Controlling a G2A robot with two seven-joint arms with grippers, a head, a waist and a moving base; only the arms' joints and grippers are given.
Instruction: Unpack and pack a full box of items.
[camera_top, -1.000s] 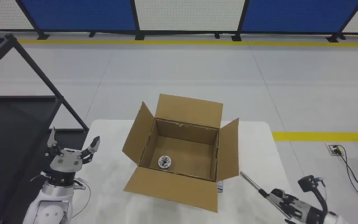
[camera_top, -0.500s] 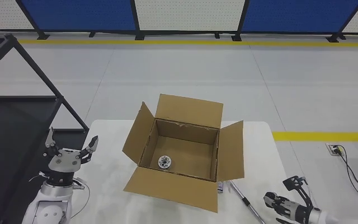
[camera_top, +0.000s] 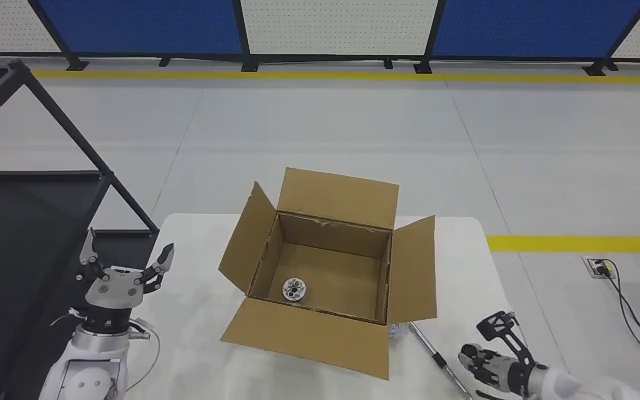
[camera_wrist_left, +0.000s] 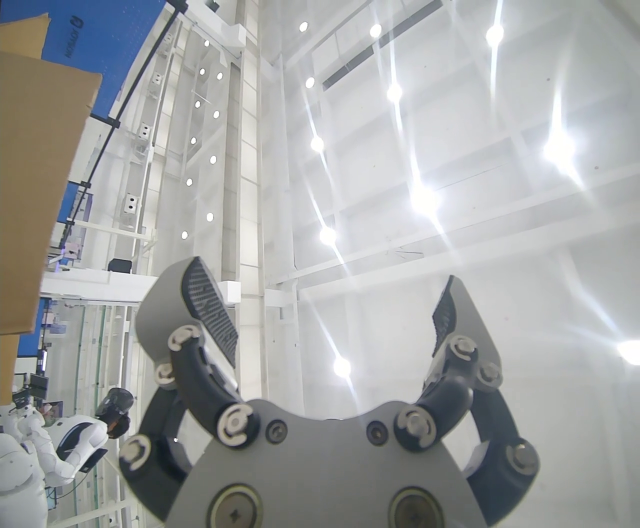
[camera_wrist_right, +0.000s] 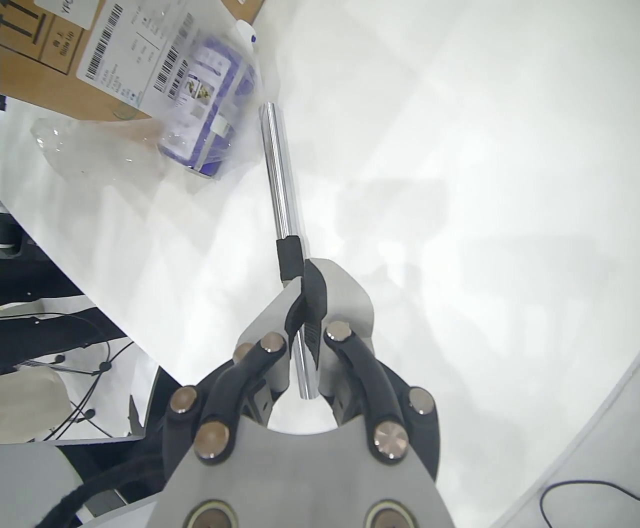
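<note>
Right gripper (camera_wrist_right: 306, 295): starting to open around the metal rod (camera_wrist_right: 280, 170), just behind its black band.
Metal rod: sticking straight out past the fingertips, lying low over the white table (camera_wrist_right: 450, 150), with the far tip almost touching the bagged can (camera_wrist_right: 210, 115).
How to hold: probably feeling hard, stiff, smooth and slippery; squeezing near the black band looks safer than on the shiny part; the long end may tip down if held loosely.
Left gripper (camera_wrist_left: 325, 280): spreading wide, holding nothing, pointing up at the ceiling.
Box (camera_top: 335, 200): sitting open beyond the rod's tip, well ahead of the right gripper, holding a small round thing (camera_top: 294, 289) inside.
Labels: showing a white sticker (camera_wrist_right: 135, 50) with bar codes on the box side and a purple label on the can; leaving the print unread.
</note>
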